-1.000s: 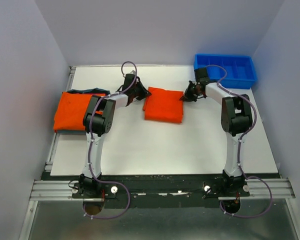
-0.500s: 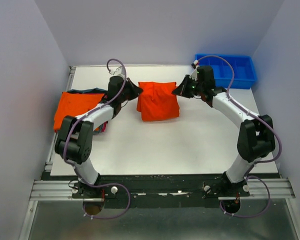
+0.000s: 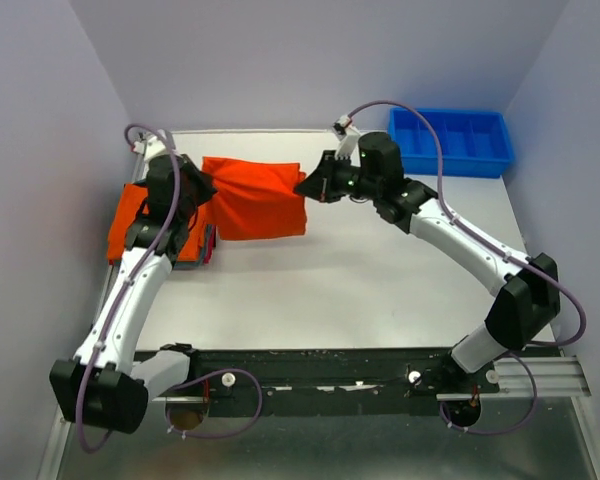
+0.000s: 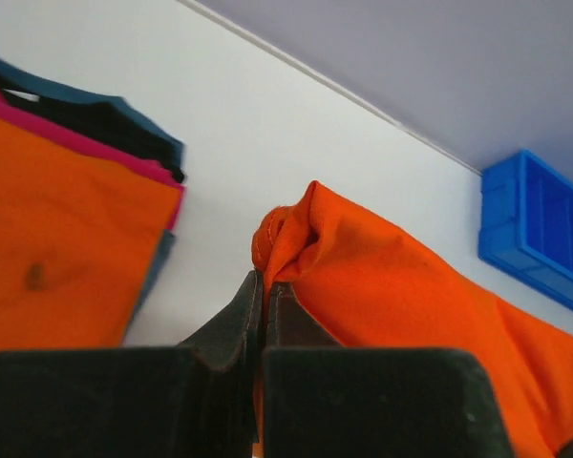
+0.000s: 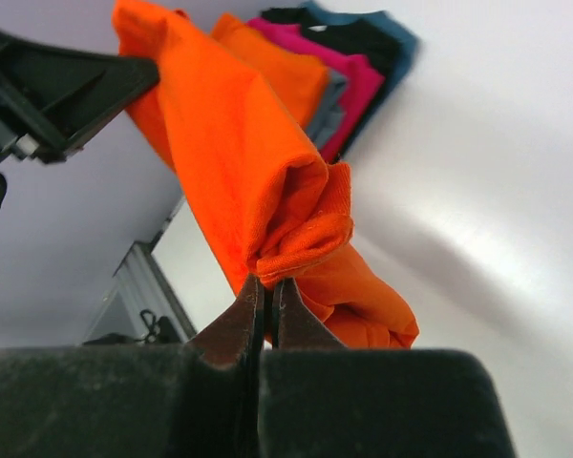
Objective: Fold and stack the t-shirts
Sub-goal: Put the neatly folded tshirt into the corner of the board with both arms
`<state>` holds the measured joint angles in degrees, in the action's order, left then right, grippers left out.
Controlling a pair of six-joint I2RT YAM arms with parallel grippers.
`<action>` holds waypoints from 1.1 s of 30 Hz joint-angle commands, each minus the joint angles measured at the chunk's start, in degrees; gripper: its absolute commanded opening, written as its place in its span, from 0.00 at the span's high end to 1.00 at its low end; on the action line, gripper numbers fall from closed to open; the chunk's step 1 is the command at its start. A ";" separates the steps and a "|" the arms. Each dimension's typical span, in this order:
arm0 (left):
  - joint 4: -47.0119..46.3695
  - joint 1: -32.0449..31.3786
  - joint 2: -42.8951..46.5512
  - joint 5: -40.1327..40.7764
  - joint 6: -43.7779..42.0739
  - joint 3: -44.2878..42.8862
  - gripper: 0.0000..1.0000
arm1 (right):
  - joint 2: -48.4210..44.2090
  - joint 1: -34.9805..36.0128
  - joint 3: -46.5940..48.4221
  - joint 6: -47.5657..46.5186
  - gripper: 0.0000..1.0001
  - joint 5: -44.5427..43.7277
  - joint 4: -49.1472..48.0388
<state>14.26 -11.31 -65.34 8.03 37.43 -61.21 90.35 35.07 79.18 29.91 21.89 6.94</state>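
Observation:
A folded orange t-shirt [image 3: 255,198] hangs in the air between my two grippers, above the table's left half. My left gripper [image 3: 206,186] is shut on its left corner [image 4: 286,239]. My right gripper [image 3: 305,186] is shut on its right corner [image 5: 301,239]. A stack of folded t-shirts [image 3: 140,222] lies at the table's left edge, orange on top with pink-red and dark teal edges showing beneath [image 4: 67,239]. The stack also shows in the right wrist view [image 5: 334,67]. The held shirt's left edge is just right of the stack.
A blue plastic bin [image 3: 450,141] with dividers stands at the far right corner; it also shows in the left wrist view [image 4: 535,229]. The white table [image 3: 380,280] has a metal rail along its left edge.
Both grippers have carried the orange shirt from the middle of the table's far side to the left, toward the stack. Both arms swung left and the shirt is lifted and stretched between them.

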 commanded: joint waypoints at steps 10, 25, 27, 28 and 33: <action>24.06 16.49 6.81 27.03 -9.92 -11.74 1.00 | 12.91 20.30 18.10 -1.17 0.99 -9.32 -0.35; 17.83 28.71 1.98 27.13 -16.24 -9.89 1.00 | 32.25 24.52 38.50 1.29 0.99 -9.93 2.64; 16.94 29.76 0.66 26.16 -16.42 -10.42 1.00 | 33.92 24.61 41.04 0.85 0.99 -10.46 3.69; 16.68 30.12 -0.22 25.64 -16.51 -10.68 1.00 | 34.80 24.52 42.45 0.76 0.99 -10.72 4.48; 14.66 31.61 -4.00 21.59 -16.60 -11.65 1.00 | 38.06 24.61 46.50 0.76 0.99 -13.00 5.80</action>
<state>34.20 18.24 -66.67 30.76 22.59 -70.59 125.80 59.66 122.43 31.22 12.01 8.69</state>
